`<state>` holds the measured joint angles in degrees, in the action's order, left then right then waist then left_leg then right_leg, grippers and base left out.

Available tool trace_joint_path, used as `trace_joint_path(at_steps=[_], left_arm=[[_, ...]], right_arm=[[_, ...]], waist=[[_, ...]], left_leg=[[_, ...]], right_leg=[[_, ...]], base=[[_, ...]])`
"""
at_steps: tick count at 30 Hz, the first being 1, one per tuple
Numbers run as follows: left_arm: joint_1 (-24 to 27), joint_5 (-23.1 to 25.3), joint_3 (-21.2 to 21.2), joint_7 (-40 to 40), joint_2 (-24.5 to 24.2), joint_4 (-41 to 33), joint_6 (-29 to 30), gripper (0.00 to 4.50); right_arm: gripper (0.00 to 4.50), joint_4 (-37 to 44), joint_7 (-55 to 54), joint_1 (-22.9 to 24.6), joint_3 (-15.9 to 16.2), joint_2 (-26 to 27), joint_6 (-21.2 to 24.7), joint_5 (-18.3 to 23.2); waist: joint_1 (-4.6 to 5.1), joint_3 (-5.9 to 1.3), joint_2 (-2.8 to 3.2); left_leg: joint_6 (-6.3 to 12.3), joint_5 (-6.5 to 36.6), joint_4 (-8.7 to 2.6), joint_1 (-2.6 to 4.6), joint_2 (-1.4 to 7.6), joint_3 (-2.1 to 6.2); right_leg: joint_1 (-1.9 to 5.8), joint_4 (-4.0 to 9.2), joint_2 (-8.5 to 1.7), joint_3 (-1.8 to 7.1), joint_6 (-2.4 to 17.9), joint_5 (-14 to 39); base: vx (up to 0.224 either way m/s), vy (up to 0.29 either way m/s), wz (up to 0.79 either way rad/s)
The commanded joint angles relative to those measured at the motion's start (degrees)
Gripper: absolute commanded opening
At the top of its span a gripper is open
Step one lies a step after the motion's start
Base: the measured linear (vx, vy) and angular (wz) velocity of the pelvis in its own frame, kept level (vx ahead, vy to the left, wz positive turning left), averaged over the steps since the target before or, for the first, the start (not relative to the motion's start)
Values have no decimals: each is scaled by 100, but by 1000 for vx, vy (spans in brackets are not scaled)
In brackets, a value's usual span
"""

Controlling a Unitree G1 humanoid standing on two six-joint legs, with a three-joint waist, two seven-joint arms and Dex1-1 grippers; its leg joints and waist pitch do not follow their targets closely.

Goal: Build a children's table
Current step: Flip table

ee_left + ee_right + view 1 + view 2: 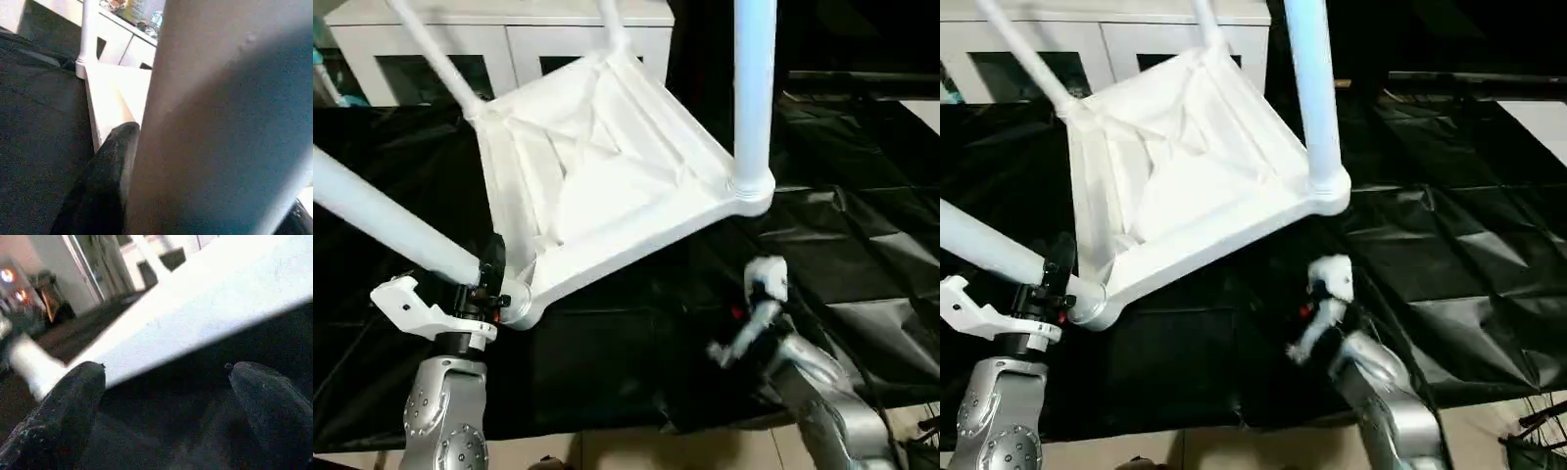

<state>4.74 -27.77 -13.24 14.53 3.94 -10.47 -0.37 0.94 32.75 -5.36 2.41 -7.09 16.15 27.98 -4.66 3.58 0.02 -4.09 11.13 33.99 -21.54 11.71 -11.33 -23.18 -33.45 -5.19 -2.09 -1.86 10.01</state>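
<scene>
white table (607,176) upside down, tilted, legs (754,88) socketed.

From the head, our two eye cameras look forward and down over our silver arms. They sit side by side, so both see the same upside-down table (607,166) on the black sheet (862,245), with the white cabinet (509,39) far behind. Our left wrist camera looks along the left gripper (195,196), very close to a table leg (220,122) between its fingers. Our right wrist camera looks low between the wide-apart fingers of the right gripper (166,396), at the table's edge just ahead.
</scene>
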Motion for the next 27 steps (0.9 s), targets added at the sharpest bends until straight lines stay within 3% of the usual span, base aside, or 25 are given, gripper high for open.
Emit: trace_joint_path(at_steps=[1,7,9,17,23,27], left_arm=[[-115,-460,157,50,176,-60,12,216],[-70,-433,147,102,226,-116,37,216],[-60,-440,147,114,232,-123,32,216],[-68,-425,189,153,230,-98,21,216],[-7,-441,224,235,218,-151,25,216],[48,-449,246,256,226,-197,26,216]], right_arm=[[450,-300,-253,-201,-304,190,257,350],[450,-1022,-621,-700,-574,727,407,704],[450,-1112,-559,-838,-620,924,429,874],[450,-1515,-712,-1232,-737,1280,236,855],[450,-2394,-1390,-1861,-944,1501,-181,488],[450,-2639,-1435,-2074,-1047,1609,-228,527]], waist=[[46,-297,-5],[49,-325,-24],[48,-321,-15],[37,-342,1],[55,-353,-10],[42,-359,-29]], left_leg=[[212,1134,-439,85,140,63],[231,814,-418,79,131,53],[244,898,-425,83,136,49],[212,676,-411,94,136,41],[138,694,-398,87,119,25],[218,622,-382,83,121,23]], right_leg=[[187,302,-142,158,964,827],[214,238,-143,149,1081,375],[207,249,-154,151,1072,499],[207,216,-153,151,1089,292],[203,207,-165,150,1131,418],[205,185,-158,160,1061,270]], base=[[0,0,0],[0,0,0],[0,0,0],[0,0,0],[0,0,0],[0,0,0]])
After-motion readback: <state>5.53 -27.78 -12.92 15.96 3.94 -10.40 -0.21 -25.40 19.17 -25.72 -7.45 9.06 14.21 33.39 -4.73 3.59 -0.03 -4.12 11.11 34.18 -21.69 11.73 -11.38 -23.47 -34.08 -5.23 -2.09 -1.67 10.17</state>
